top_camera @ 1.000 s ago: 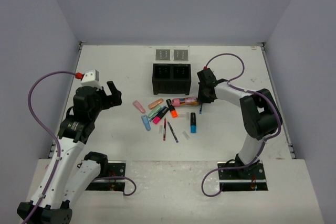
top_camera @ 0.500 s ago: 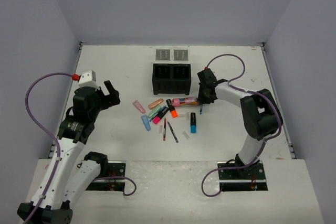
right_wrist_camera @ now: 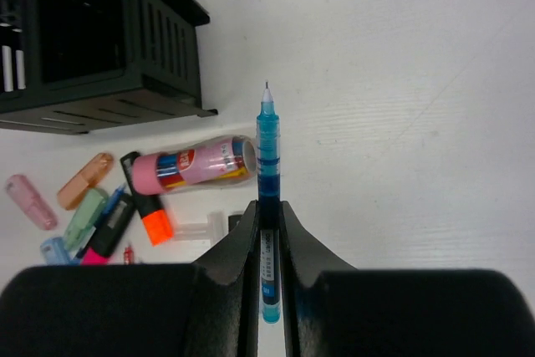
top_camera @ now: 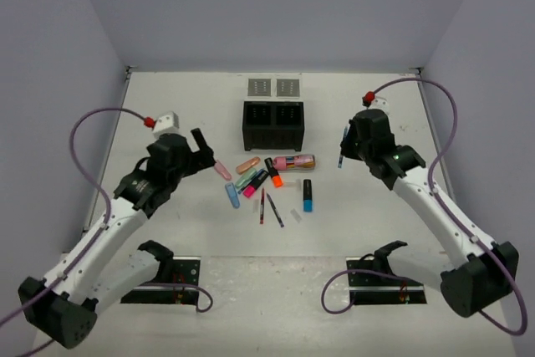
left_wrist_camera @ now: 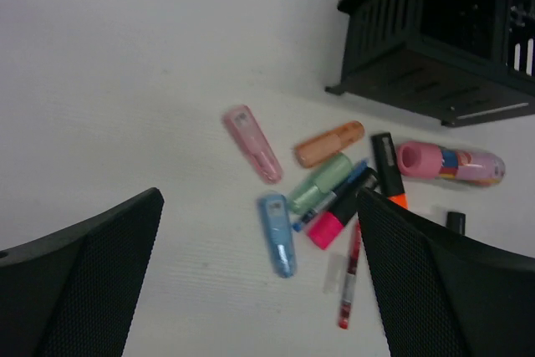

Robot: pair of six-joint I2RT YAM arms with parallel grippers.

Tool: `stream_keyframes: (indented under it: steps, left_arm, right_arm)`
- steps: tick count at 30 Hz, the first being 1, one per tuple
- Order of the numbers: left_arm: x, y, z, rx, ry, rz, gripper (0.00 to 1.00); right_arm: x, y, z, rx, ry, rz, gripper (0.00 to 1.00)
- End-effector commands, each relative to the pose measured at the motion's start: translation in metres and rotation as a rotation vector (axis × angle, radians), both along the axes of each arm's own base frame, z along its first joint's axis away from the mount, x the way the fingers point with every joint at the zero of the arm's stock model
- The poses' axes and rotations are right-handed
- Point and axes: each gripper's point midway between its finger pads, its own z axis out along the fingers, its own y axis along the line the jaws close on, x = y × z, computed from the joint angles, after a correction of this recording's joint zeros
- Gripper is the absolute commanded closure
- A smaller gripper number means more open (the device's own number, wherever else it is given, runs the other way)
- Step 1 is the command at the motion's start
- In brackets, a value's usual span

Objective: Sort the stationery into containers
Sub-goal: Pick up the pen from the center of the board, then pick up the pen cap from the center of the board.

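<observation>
My right gripper [right_wrist_camera: 267, 216] is shut on a thin blue pen [right_wrist_camera: 268, 156] and holds it in the air right of the black two-compartment box [top_camera: 273, 124]; the pen also shows in the top view [top_camera: 343, 154]. My left gripper [left_wrist_camera: 259, 277] is open and empty above the left side of the stationery pile. The pile holds a pink highlighter [left_wrist_camera: 252, 144], a salmon one [left_wrist_camera: 329, 143], a green one [left_wrist_camera: 320, 182], a light blue one [left_wrist_camera: 277, 234], a red pen [left_wrist_camera: 349, 280] and a pink-gold tube [right_wrist_camera: 196, 163]. Two light-grey trays [top_camera: 273, 87] lie behind the box.
A blue-and-black highlighter [top_camera: 308, 195] and a dark pen [top_camera: 275, 211] lie at the near side of the pile. Grey walls enclose the white table [top_camera: 175, 106] on three sides. Purple cables loop off both arms.
My right gripper has lifted the blue pen off the table and swung right and back from the pile. My left arm has moved right toward the pile.
</observation>
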Motion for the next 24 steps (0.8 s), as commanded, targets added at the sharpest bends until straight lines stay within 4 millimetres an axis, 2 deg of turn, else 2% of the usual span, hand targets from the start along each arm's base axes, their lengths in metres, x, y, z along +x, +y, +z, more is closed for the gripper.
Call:
stream_keyframes:
  steps: [1, 3, 5, 8, 11, 14, 16, 18, 21, 24]
  left_arm:
    - [-0.025, -0.115, -0.001, 0.048, 0.011, -0.056, 0.00]
    - [-0.036, -0.140, -0.023, 0.107, 0.064, -0.056, 0.00]
    - [-0.041, -0.166, -0.036, 0.117, 0.100, -0.087, 0.00]
    - [-0.047, -0.185, -0.072, 0.175, 0.177, -0.140, 0.02]
    - [-0.051, -0.185, -0.091, 0.226, 0.219, -0.167, 0.15]
    - [-0.055, -0.182, -0.095, 0.236, 0.228, -0.190, 0.39]
    - [-0.057, -0.181, -0.099, 0.236, 0.228, -0.222, 0.48]
    - [-0.057, -0.183, -0.102, 0.254, 0.239, -0.273, 0.53]
    - [-0.056, -0.179, -0.117, 0.269, 0.285, -0.298, 0.59]
    - [-0.056, -0.176, -0.129, 0.259, 0.317, -0.330, 0.60]
  right_arm:
    - [-0.026, -0.011, 0.029, 0.005, -0.071, 0.035, 1.00]
    - [-0.033, -0.016, 0.031, -0.011, -0.067, 0.032, 1.00]
    - [-0.038, -0.021, 0.034, -0.021, -0.082, 0.025, 1.00]
    - [-0.044, -0.025, 0.034, -0.025, -0.095, 0.024, 1.00]
    - [-0.047, -0.026, 0.031, -0.026, -0.095, 0.030, 1.00]
    - [-0.046, -0.025, 0.027, -0.027, -0.088, 0.035, 1.00]
    - [-0.045, -0.022, 0.026, -0.019, -0.085, 0.044, 1.00]
    - [-0.045, -0.018, 0.026, -0.007, -0.085, 0.057, 1.00]
    - [-0.045, -0.014, 0.027, 0.009, -0.083, 0.076, 1.00]
    - [-0.045, -0.015, 0.026, 0.002, -0.082, 0.076, 1.00]
